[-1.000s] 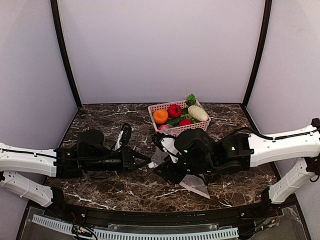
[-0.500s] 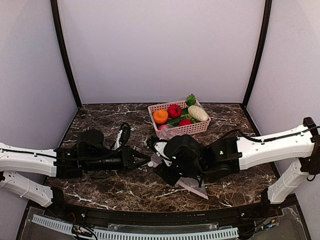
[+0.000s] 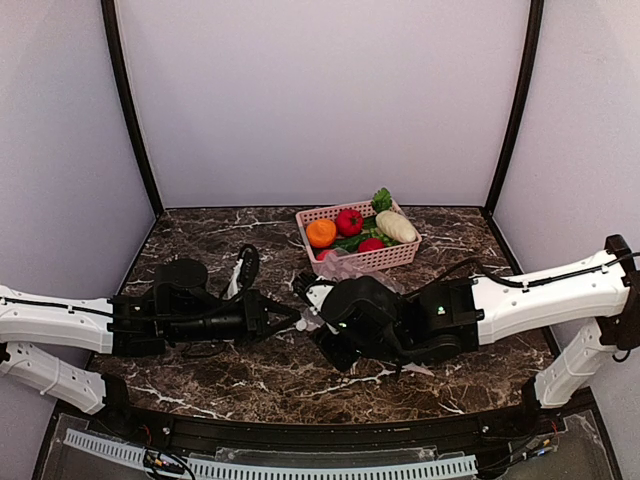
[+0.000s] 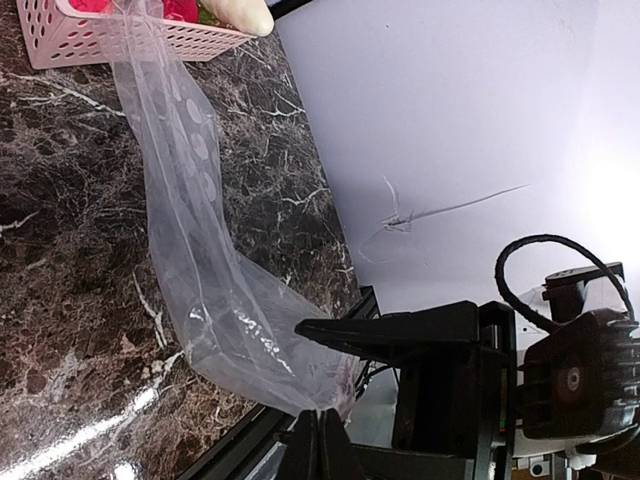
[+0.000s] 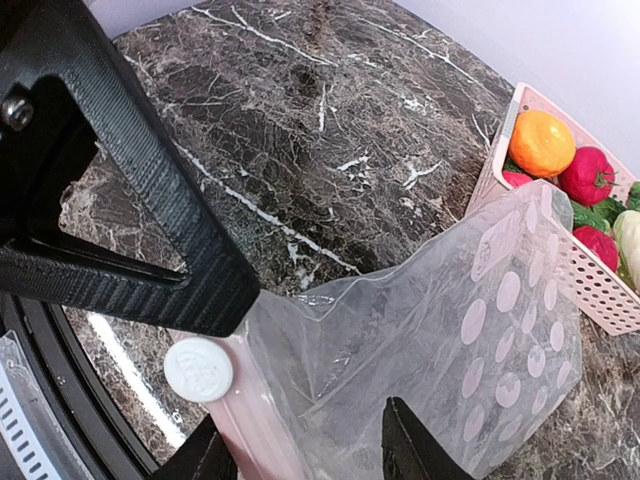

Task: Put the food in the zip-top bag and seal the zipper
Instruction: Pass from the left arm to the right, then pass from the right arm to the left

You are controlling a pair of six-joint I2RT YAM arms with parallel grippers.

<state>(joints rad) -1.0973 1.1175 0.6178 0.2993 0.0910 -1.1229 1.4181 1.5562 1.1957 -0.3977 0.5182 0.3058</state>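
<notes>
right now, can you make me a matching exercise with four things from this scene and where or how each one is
Things
1. orange fruit
2. cream-white vegetable
3. zip-top bag
4. right gripper

Place or state
A. at the right end of the pink basket, seen from the top camera
B. fingers apart, either side of the zipper
C. at the left end of the pink basket, seen from the top camera
D. pinched at one end by the left gripper, stretching toward the basket

Pairs: 1-C, 2-A, 3-D, 4-B
</notes>
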